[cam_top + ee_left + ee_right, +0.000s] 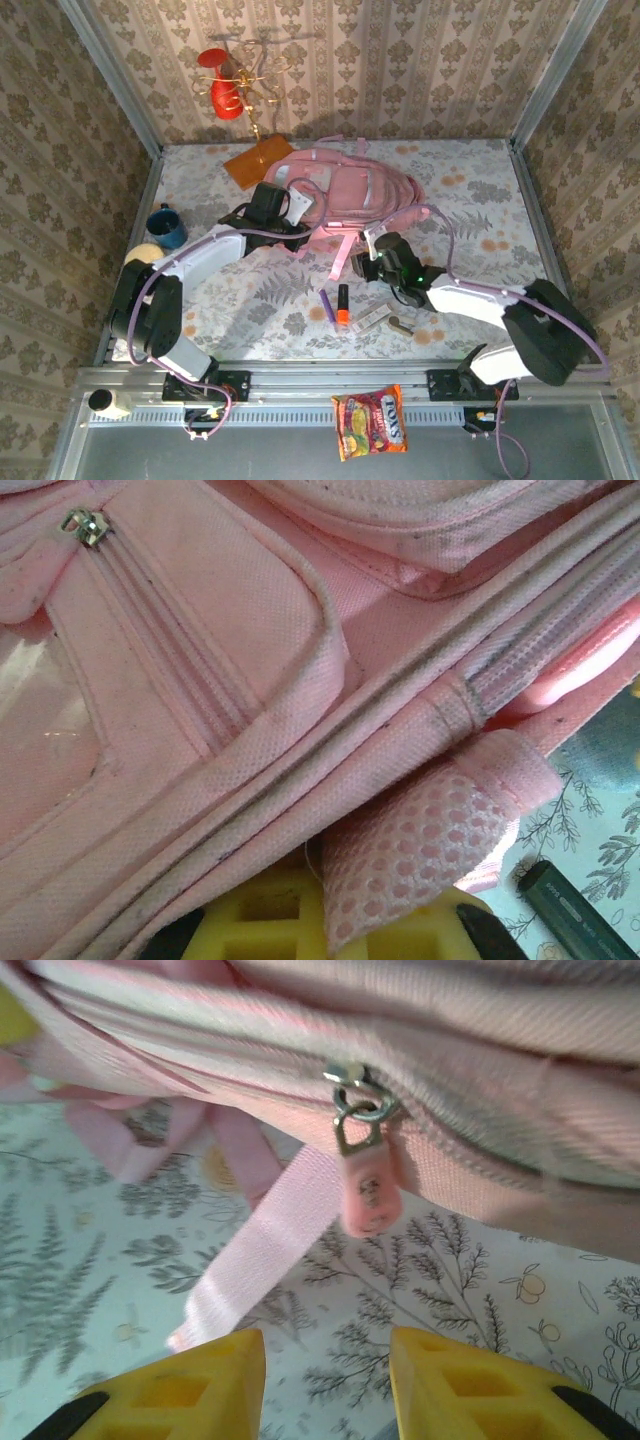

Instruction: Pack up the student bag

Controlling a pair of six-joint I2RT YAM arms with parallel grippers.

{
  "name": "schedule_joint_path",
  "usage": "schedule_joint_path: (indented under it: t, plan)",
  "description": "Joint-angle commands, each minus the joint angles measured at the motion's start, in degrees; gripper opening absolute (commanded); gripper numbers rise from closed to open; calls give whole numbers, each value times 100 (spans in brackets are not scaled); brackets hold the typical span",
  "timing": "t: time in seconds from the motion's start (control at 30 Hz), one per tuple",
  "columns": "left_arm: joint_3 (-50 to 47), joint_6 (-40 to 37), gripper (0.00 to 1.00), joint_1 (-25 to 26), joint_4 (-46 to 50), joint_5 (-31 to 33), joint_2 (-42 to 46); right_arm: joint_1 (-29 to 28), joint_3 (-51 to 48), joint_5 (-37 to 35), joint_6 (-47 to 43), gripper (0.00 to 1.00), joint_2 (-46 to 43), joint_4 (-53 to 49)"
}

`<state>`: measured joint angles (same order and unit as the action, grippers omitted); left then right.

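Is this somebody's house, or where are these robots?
Probably not a real home, more likely a robot test booth dressed up like one. Wallpaper panels sit in a metal frame, and the left arm and right arm are bolted to a rail beside a flowery table with a pink backpack.

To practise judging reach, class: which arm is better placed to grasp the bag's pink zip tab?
Likely right. The right gripper is open with the zip tab just ahead of its fingers; the left gripper is shut on mesh of the student bag.
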<state>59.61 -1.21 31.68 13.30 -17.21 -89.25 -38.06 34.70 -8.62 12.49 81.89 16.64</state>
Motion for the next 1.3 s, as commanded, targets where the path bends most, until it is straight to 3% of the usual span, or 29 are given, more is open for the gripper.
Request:
schedule_joint_path:
  t: [0.0,0.3,0.43,0.57,0.73,0.87,1.03,1.2,1.27]
  plan:
    - [92,262,0,48,-275,-260,264,-52,300,-719,-201,40,425,672]
    - [138,270,0,110,-284,-256,163,-166,696,-1086,-268,37,798,1015]
    - [128,258,0,110,-281,-265,162,-184,748,-1491,-195,25,760,943]
    - [131,220,0,110,-243,-190,144,-185,672,-2035,-24,0,609,741]
    - [152,19,0,93,-68,192,110,27,235,-2540,435,0,66,259]
    - [68,-238,0,77,-68,564,93,602,-158,-2223,941,0,-528,-145]
    - [0,-333,0,49,-149,453,104,1167,-285,-1902,1051,0,-759,-516]
    - [-129,-444,0,-25,-257,416,145,1782,-267,-919,972,0,-871,-709]
    - [-179,-482,0,-78,-312,553,115,1908,-257,-17,647,0,-954,-591]
